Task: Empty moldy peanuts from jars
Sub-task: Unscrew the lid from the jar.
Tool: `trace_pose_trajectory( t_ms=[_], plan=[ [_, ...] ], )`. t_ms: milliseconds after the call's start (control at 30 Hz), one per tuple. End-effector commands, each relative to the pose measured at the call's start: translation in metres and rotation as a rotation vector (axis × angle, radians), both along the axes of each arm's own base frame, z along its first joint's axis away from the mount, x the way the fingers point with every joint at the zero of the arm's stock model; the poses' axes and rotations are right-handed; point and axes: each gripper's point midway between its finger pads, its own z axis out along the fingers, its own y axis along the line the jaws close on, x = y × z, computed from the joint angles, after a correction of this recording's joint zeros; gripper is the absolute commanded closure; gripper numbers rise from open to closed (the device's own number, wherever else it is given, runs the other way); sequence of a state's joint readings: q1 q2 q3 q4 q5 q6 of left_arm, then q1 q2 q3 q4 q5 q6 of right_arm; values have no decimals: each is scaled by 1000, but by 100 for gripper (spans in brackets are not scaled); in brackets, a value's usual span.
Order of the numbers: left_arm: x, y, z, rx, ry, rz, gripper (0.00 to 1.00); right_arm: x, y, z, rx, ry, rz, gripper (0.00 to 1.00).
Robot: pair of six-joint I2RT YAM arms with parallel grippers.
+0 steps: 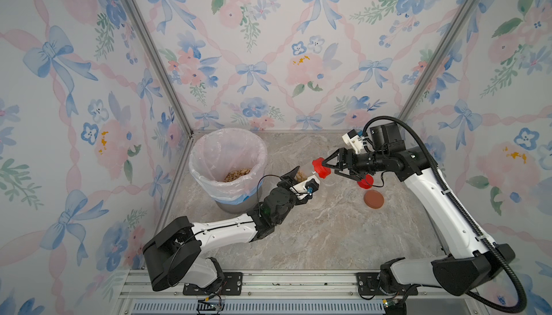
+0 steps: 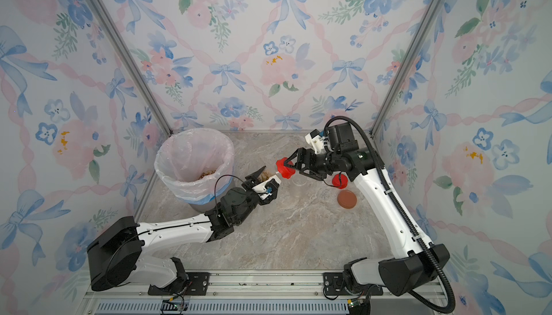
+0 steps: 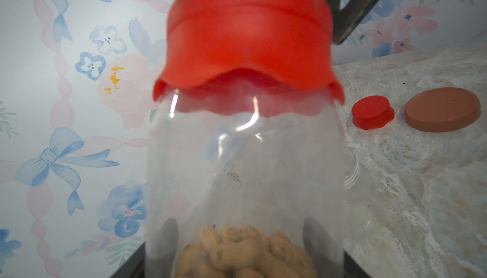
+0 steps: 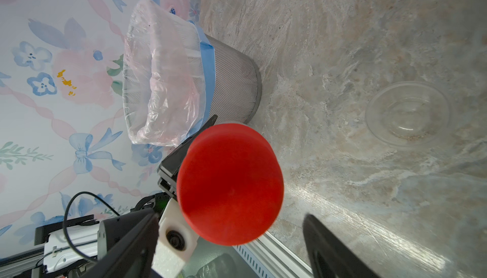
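My left gripper (image 1: 301, 176) (image 3: 241, 247) is shut on a slim clear jar (image 1: 307, 174) (image 3: 245, 163), held tilted just right of the bin. A few moldy peanuts (image 1: 300, 175) (image 3: 245, 253) lie at the jar's bottom, between the fingers. Its red lid (image 1: 321, 167) (image 2: 285, 168) (image 3: 247, 42) is on and points at my right gripper (image 1: 330, 168) (image 4: 230, 218). That gripper is open, its fingers (image 4: 329, 247) either side of the lid (image 4: 229, 184) with a gap showing. More moldy peanuts (image 1: 237, 174) lie heaped in the bin.
The grey mesh bin (image 1: 197, 176) (image 4: 232, 79) with its pinkish liner stands at the back left. A loose red lid (image 1: 366, 182) (image 3: 373, 112) and a brown lid (image 1: 373, 199) (image 3: 442, 109) lie under the right arm. An empty open clear jar (image 4: 407, 113) (image 2: 299, 181) stands nearby.
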State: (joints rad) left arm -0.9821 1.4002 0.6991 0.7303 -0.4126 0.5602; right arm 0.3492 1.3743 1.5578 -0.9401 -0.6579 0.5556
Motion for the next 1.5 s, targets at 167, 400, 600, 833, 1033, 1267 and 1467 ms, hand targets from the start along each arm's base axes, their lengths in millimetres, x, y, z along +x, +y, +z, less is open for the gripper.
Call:
trace_pose_trajectory(
  t_ms=[167,400,600,833,1033,1267,1467],
  plan=[
    [-1,-5,3,17,-22,7,71,0,7,-1,-27,-8,32,14],
    [-1,-7,4,24,-27,7,71,-3,9,-12,-79,-6,46,15],
    [-4,-6,9,21,-37,10,71,-2,12,-17,-91,-9,52,19],
    [-6,-3,11,20,-41,11,71,1,6,-25,-133,-6,34,16],
    [-5,-2,10,29,-42,20,71,0,2,-21,-144,-26,19,14],
    [-6,-2,14,21,-46,14,71,0,10,-27,-124,-6,45,15],
    [-8,-1,19,5,-50,8,72,-3,15,-30,-119,2,66,18]
  ],
)
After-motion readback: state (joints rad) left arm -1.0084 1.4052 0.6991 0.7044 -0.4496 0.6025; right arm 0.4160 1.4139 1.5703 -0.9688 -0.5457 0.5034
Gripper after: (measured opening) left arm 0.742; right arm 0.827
